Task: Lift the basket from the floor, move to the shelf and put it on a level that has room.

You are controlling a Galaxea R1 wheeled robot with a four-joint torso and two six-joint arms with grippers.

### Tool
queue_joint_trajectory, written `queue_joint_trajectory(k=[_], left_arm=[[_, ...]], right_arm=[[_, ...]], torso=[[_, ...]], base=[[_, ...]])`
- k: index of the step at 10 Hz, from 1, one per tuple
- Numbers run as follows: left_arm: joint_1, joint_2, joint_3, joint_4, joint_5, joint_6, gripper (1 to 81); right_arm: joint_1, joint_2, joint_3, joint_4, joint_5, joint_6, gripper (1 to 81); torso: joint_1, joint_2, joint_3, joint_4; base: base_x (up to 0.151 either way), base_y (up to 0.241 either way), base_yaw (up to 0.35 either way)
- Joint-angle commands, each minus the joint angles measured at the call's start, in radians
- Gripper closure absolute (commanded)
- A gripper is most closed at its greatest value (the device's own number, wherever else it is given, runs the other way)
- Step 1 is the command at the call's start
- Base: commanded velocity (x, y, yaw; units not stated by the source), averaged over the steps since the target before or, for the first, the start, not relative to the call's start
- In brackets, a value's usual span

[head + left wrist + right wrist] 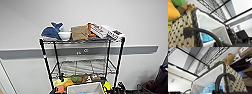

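Note:
The basket [85, 88] shows its white lining low in the head view, raised in front of the shelf [81, 41]. The shelf's middle level [83, 67] is a bare black wire grid just above and behind the basket. In the left wrist view the basket's woven side [176, 33], lining [209, 23] and a dark handle loop [205, 32] are very close, with something blue [205, 37] inside. The right wrist view has the other woven side [234, 79], its handle [223, 77] and the blue item [209, 88]. Dark parts of my left gripper [226, 44] and right gripper [218, 92] sit by the handles.
The top tier holds a blue whale toy [51, 31], a white bowl [64, 35], a brown box [79, 32] and printed boxes [107, 31]. Yellow, green and orange clutter [67, 81] fills the lower tier. A grey wall stands behind; dark objects [160, 80] sit at right.

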Motion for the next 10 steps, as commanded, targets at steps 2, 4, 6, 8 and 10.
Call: queue_joint_trajectory(k=[2, 4, 6, 8, 10], left_arm=[[-0.178, -0.041, 0.097, 0.008, -0.012, 0.011, 81.1], [-0.193, -0.049, 0.123, 0.007, -0.012, 0.009, 81.1], [-0.211, -0.063, 0.151, 0.002, -0.012, 0.009, 81.1], [-0.231, -0.087, 0.190, -0.001, -0.012, 0.008, 81.1], [-0.237, -0.101, 0.214, -0.001, -0.012, 0.008, 81.1]], right_arm=[[0.208, -0.054, 0.121, 0.014, 0.011, 0.010, 81.1], [0.227, -0.080, 0.161, 0.019, 0.012, 0.010, 81.1], [0.239, -0.098, 0.184, 0.020, 0.015, 0.010, 81.1], [0.263, -0.124, 0.224, 0.029, 0.015, 0.010, 81.1], [0.277, -0.150, 0.255, 0.038, 0.015, 0.010, 81.1]], torso=[[0.000, 0.000, 0.000, 0.000], [0.000, 0.000, 0.000, 0.000], [0.000, 0.000, 0.000, 0.000], [0.000, 0.000, 0.000, 0.000], [0.000, 0.000, 0.000, 0.000]], base=[[0.092, 0.000, 0.000], [0.092, 0.000, 0.000], [0.092, 0.000, 0.000], [0.092, 0.000, 0.000], [0.045, 0.000, 0.000]])
